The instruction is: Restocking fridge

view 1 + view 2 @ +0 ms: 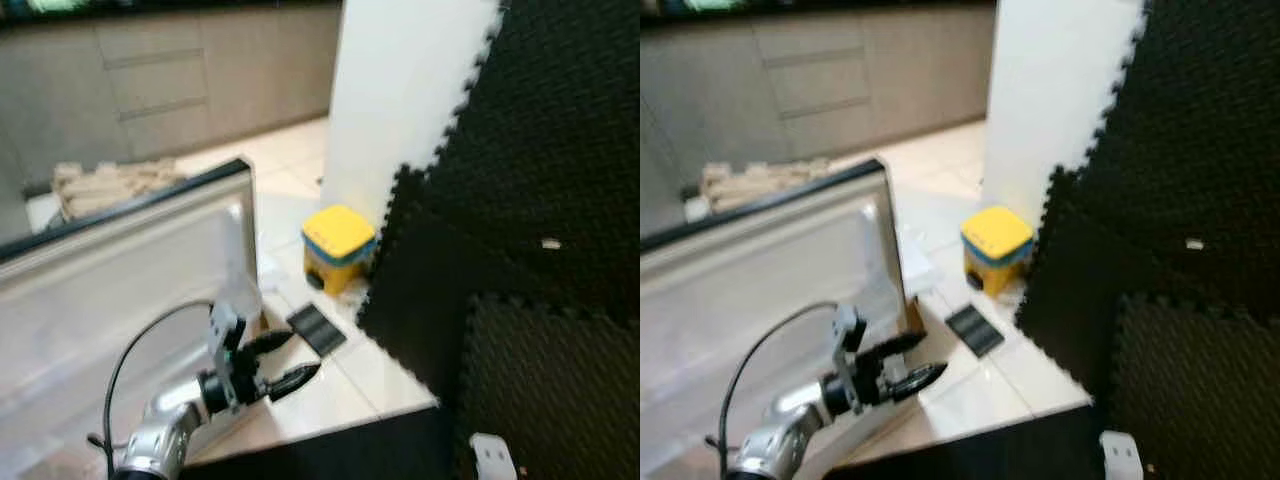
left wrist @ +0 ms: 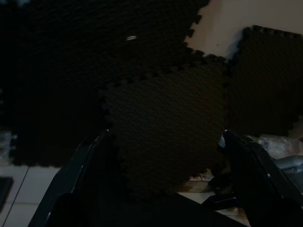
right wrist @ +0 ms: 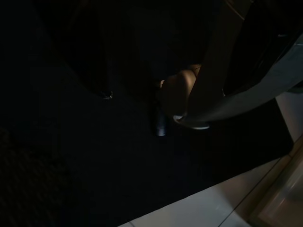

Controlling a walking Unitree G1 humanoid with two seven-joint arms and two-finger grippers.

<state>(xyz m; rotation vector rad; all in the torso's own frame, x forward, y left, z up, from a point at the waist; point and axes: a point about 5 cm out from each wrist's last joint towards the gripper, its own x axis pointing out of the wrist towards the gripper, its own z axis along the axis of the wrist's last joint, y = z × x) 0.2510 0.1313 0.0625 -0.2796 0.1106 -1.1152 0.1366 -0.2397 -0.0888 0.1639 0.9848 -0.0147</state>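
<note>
A: What is nearest?

B: The left gripper (image 1: 290, 362), low at the robot's left on its silver arm. Its two black fingers stand apart, with nothing between them. It hangs over pale floor tiles (image 1: 345, 385), just beside the lower edge of the fridge door (image 1: 120, 270).

A: So the door is open?

B: Yes. The white door lies across the left of the head views with its inner side facing the robot, a dark rim along its far edge. I cannot make out anything on its shelves; the picture is too soft there.

A: And the right gripper?

B: Its wrist view is very dark. I cannot tell how its fingers stand. A pale rounded shape (image 3: 177, 94) and a strip of light tile show, nothing more that I can name.

A: What lies around the left gripper?

B: A flat black ribbed piece (image 1: 316, 329) lies on the tiles just past the fingertips. Beyond it stands a yellow box (image 1: 339, 245) with a blue band, against the foot of a white wall (image 1: 400, 90).

A: What stands in the way?

B: Black foam mats (image 1: 540, 200), with jigsaw edges, rise on the right. The left wrist view faces them (image 2: 161, 127) close up, between its own fingers (image 2: 80, 184).

A: Farthest?

B: Grey cabinets (image 1: 170, 80) with drawers, and a beige heap (image 1: 110, 183) on the floor behind the door.
</note>
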